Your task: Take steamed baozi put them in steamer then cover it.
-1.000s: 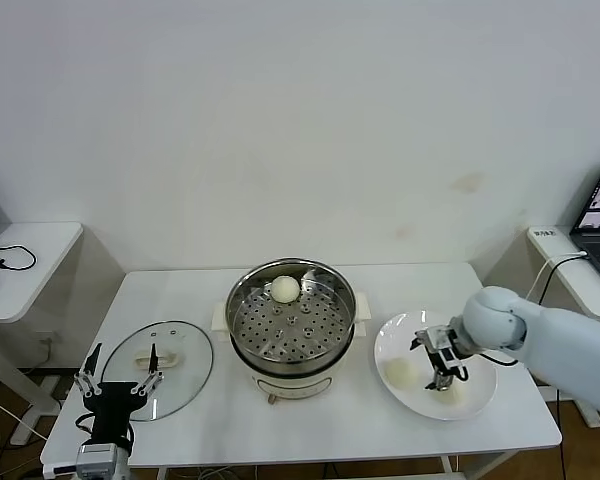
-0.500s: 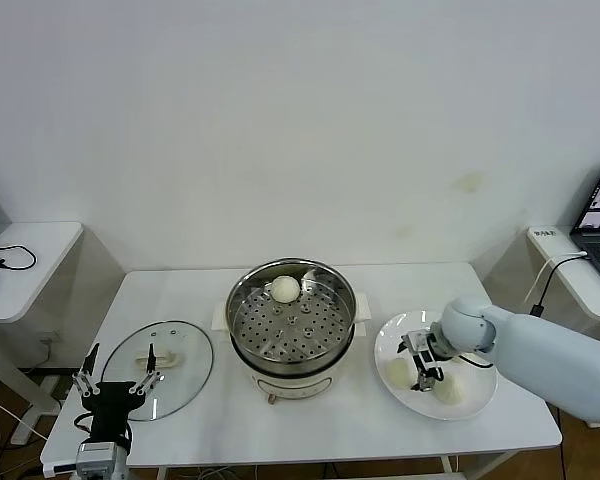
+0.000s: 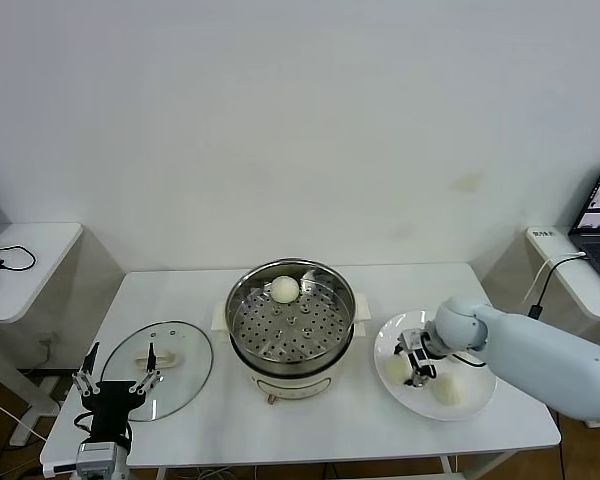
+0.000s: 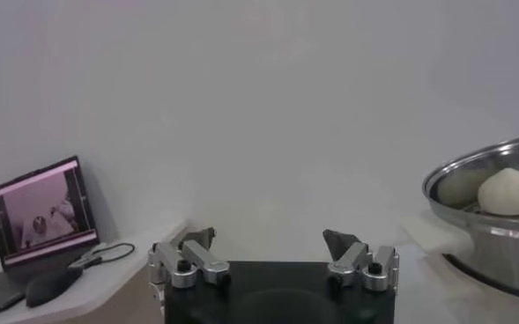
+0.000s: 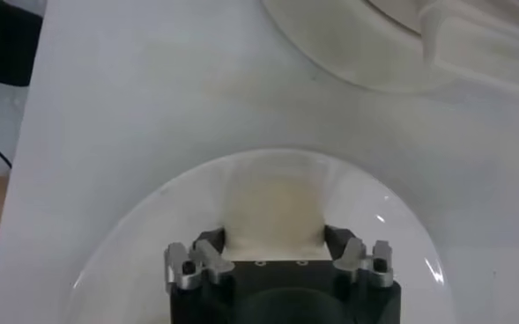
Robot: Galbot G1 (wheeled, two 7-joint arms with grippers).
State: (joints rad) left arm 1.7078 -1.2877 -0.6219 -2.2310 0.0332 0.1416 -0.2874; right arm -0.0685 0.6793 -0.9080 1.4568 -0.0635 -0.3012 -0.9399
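Head view: we saw the right gripper [image 3: 414,362] on the white plate [image 3: 480,400], its fingers clamped against the sides of one steamed baozi [image 3: 398,368]; a second bun [image 3: 444,389] lay just beside it. We took the steamer [image 3: 291,325] as landmark: the plate stood to its right, the cover [image 3: 164,357] to its left, one baozi [image 3: 285,289] already at its far edge. We judged the path unobstructed. The left gripper [image 3: 117,387], fingers apart, hovered near the cover.

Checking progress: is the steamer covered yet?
No. The cover lies on the table beside the open steamer.
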